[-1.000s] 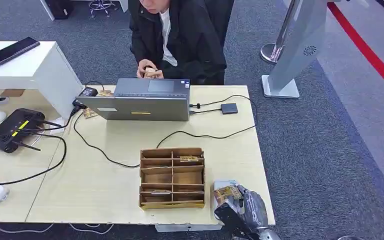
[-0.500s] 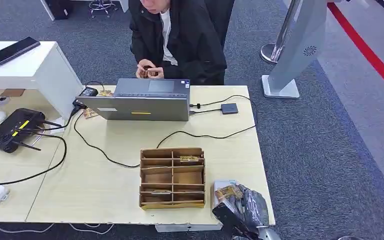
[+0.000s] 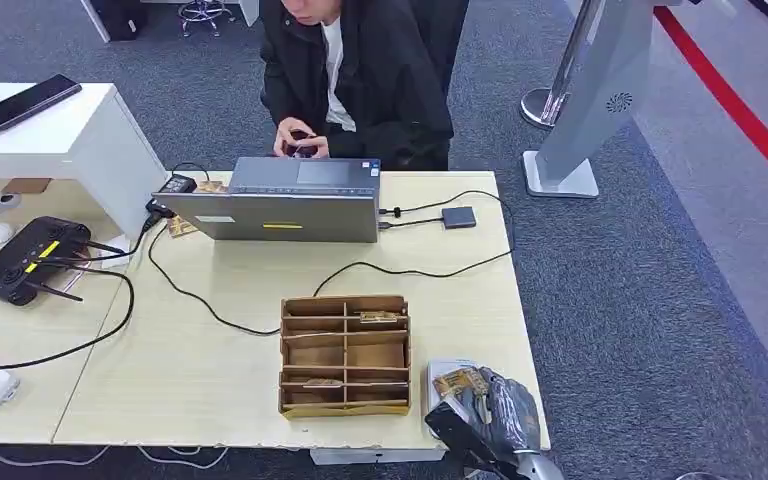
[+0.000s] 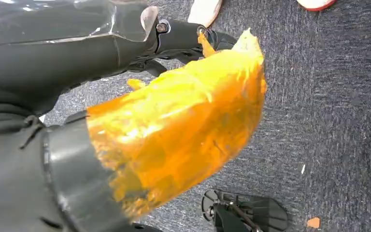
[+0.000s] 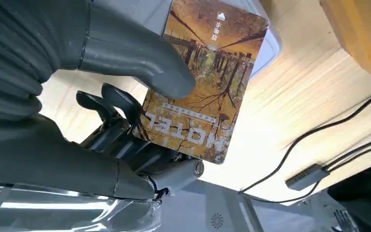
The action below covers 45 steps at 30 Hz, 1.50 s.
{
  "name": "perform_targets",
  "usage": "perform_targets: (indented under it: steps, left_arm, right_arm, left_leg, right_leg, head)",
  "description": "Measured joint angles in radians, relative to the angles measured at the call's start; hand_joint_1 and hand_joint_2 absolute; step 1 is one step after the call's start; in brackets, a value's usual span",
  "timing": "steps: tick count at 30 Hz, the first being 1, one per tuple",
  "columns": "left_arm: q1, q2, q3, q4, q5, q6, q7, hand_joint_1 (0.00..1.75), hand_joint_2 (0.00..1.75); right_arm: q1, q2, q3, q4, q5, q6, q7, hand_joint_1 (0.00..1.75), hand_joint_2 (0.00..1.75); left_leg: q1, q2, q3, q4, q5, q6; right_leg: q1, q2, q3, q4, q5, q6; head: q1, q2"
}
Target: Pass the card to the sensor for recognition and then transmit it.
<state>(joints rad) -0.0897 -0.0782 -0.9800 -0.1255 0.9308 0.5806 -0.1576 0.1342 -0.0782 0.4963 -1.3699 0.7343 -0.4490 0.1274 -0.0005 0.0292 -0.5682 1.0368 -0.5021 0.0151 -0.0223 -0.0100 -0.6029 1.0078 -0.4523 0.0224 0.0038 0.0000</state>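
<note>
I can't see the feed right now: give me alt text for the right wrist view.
The right hand pinches a brown hotel card between its thumb and fingers, over a white sensor pad on the light wooden table. Black cables run across the table beyond it.

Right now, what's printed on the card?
Golden-brown autumn trees and white HOTEL lettering on the card, clearest in the right wrist view.

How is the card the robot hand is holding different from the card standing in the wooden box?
The card in the right robot hand is the held card: lifted, tilted, pinched under the thumb over the white sensor. The boxed card stands on edge and untouched in a compartment of the wooden box. Both look brownish-gold.
</note>
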Motion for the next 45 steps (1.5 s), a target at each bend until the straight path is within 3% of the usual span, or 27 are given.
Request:
perform_targets:
  steps: [45]
  left_arm:
    - [-0.001,0.000,-0.018,0.000,0.013,0.000,0.001,0.00,0.00]
  right_arm:
    - [-0.001,0.000,-0.016,-0.002,0.062,-0.025,0.011,1.75,1.75]
  left_leg:
    - [0.000,0.000,0.000,0.000,0.000,0.000]
  right_leg:
    - [0.000,0.000,0.000,0.000,0.000,0.000]
  head:
    - [0.000,0.000]
